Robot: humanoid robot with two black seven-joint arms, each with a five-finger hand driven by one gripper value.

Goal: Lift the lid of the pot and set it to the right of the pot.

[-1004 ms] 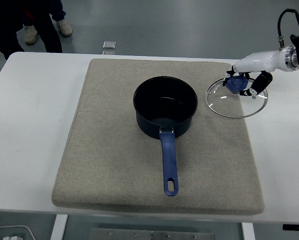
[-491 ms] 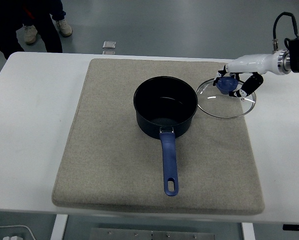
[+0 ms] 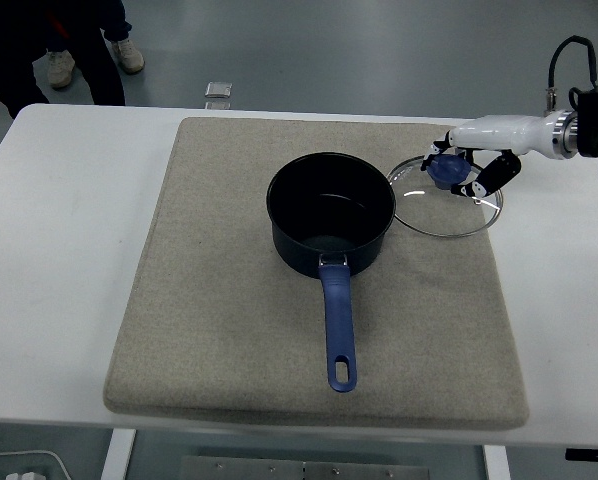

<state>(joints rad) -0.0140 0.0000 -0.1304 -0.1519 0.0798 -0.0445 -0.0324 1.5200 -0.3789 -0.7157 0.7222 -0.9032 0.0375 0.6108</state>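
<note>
Robot hand (image 3: pixel 466 172) clamped on lid (image 3: pixel 446 197) knob, glass hanging beneath it, pot (image 3: pixel 331 213) left, for set-down.

We see the person (image 3: pixel 54 45) at upper left cut off above the legs; the right hand (image 3: pixel 469 172) hides part of the lid's knob (image 3: pixel 445 173).

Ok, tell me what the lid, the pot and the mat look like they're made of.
Lid: clear glass by the look, since the mat shows through it, with a thin shiny metal rim and a blue knob, likely plastic. Pot: probably coated metal, dark navy with a soft sheen; its blue handle looks like plastic or silicone. Mat: matte beige fabric, felt or a coarse weave.
</note>
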